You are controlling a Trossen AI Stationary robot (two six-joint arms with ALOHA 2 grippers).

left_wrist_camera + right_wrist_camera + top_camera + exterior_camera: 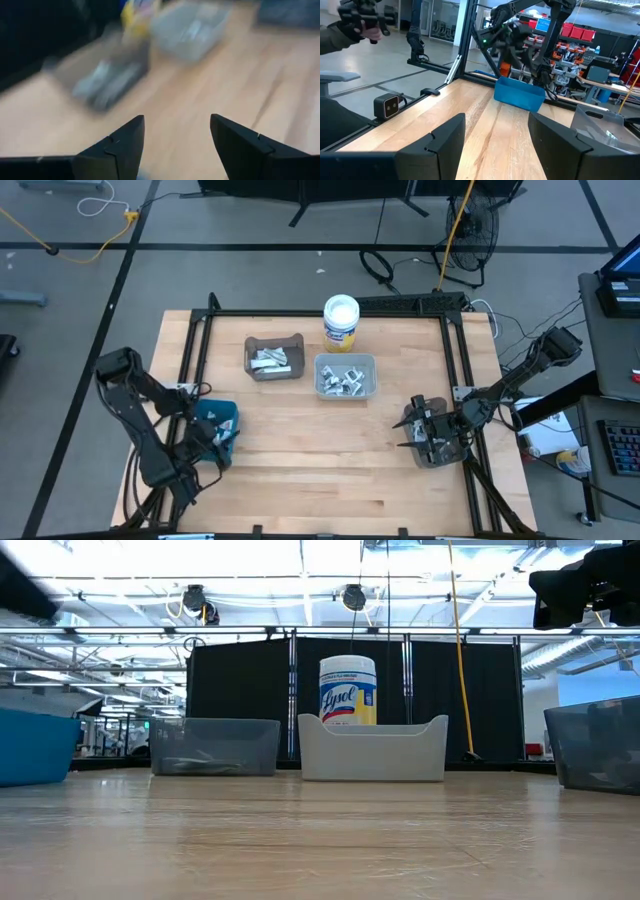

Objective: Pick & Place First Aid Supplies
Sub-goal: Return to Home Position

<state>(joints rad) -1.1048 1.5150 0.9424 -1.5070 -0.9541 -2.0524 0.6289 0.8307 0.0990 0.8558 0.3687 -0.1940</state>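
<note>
**Both Grippers Open and Empty by the Side Bins**

The Lysol tub (341, 322) stands at the back edge of the wooden table (320, 480). Just in front of the tub sits a white bin (372, 377). To the tub's front left sits a gray-brown bin (250, 346). The first aid packets (268, 360) lie in small heaps inside these two bins.

Far off to the tub's front left is a blue bin (224, 416). The left gripper (177, 118) hangs by it, with its fingers apart and nothing between them. Far off to the tub's front right is a dark bin (595, 745). The right gripper (496, 115) hangs over it, and its fingers are apart and empty too.

The arms partly hide what is inside the blue bin and the dark bin. A black frame (200, 330) runs around the table. Beyond the table's edge, a person's hand (362, 27) holds a black handle.
</note>
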